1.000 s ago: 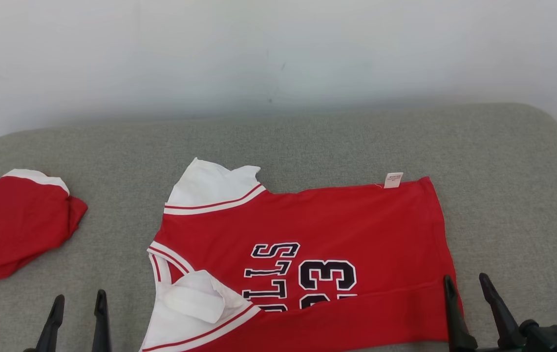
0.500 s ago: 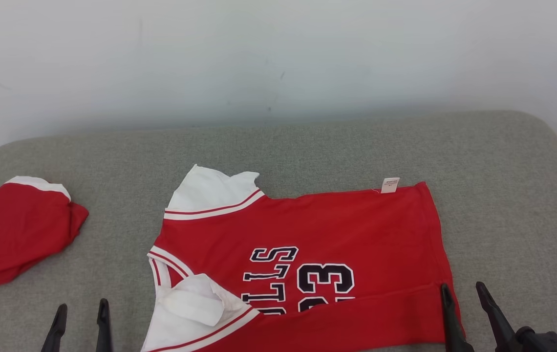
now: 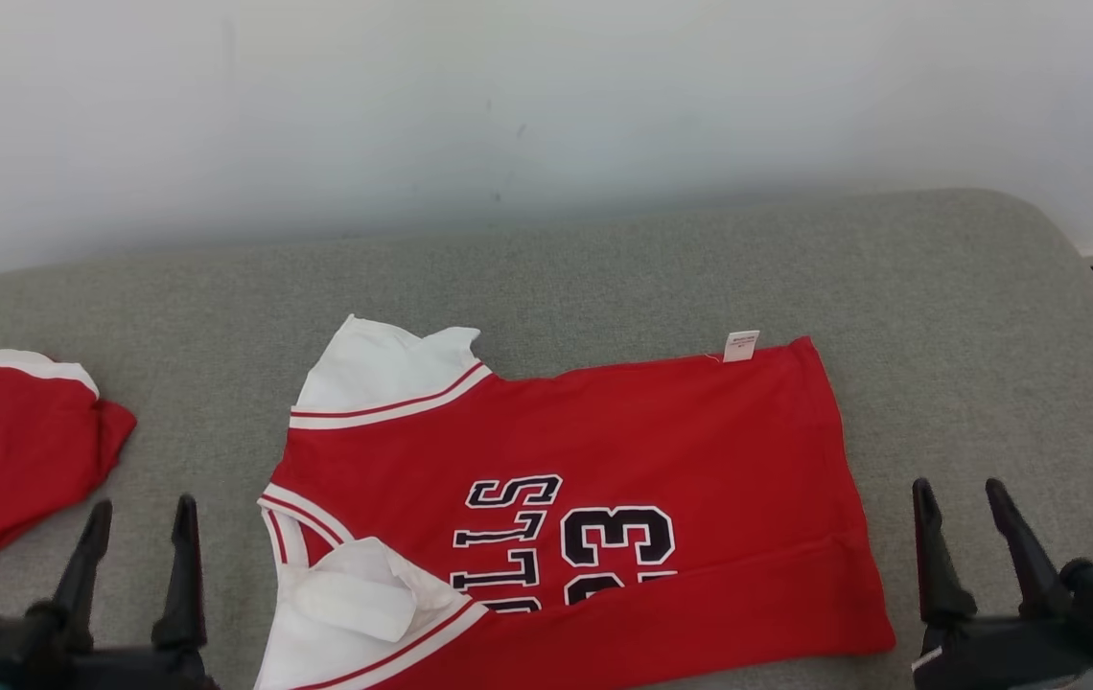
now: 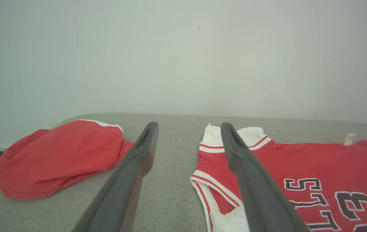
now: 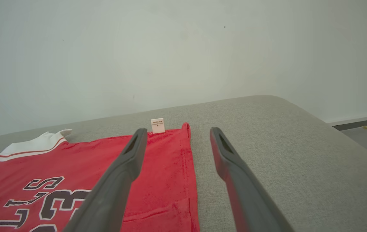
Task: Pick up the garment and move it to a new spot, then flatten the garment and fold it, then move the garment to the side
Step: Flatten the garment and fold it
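- Garment [image 3: 604, 431]: red jersey lies flat on counter [image 3: 604, 259], near edge folded over.
- Red bundle [image 3: 10, 450] sits well apart at left.
- Left end effector [image 3: 143, 506], right end effector [image 3: 958, 485]: fingers spread, empty, flanking jersey.

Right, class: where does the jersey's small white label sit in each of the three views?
Head view: label on the jersey's far edge, right of centre.
Left wrist view: label at far right, mid-height.
Right wrist view: label just left of centre.
Shared landmark: the jersey's white sleeve.
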{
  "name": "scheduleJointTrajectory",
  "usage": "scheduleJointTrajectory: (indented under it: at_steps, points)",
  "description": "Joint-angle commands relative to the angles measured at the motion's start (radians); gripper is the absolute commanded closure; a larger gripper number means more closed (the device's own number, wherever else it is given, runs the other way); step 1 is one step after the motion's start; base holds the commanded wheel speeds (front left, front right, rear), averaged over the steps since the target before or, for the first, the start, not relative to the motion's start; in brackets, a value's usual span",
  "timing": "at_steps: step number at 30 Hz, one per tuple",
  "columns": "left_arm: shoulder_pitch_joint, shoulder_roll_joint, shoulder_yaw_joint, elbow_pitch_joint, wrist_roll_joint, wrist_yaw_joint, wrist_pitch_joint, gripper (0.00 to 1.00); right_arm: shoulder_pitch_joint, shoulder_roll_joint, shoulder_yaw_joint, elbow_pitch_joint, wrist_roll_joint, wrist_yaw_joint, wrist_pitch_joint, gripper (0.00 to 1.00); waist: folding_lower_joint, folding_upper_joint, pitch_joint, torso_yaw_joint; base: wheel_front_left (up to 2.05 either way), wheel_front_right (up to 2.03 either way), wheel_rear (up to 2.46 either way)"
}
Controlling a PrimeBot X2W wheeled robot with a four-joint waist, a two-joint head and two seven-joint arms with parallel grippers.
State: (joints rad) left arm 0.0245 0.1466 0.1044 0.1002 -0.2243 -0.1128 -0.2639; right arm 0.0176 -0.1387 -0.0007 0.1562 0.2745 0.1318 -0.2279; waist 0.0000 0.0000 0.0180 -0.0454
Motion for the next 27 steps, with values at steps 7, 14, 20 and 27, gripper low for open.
scheduleJointTrajectory:
  at_steps: [7,14,20,27]
  points:
    - [-0.294,0.116,-0.085,0.074,-0.034,-0.016,0.082,0.00,-0.218,-0.039,-0.028,0.060,0.016,-0.003,0.126,0.00,0.0000,0.0000,0.103,-0.039,0.00,0.00,0.00]
    - [-0.630,0.244,-0.230,0.202,-0.183,-0.016,0.241,0.00,-0.487,-0.078,0.022,0.163,0.034,-0.003,0.224,0.00,0.0000,0.0000,0.242,-0.064,0.00,0.00,0.00]
    - [-0.821,0.311,-0.356,0.339,-0.271,-0.016,0.360,0.00,-0.651,-0.091,0.087,0.276,0.051,-0.003,0.255,0.00,0.0000,0.0000,0.332,-0.076,0.00,0.00,0.00]
    - [-0.972,0.337,-0.501,0.461,-0.343,-0.016,0.450,0.00,-0.784,-0.081,0.142,0.409,0.082,-0.003,0.309,0.00,0.0000,0.0000,0.398,-0.085,0.00,0.00,0.00]
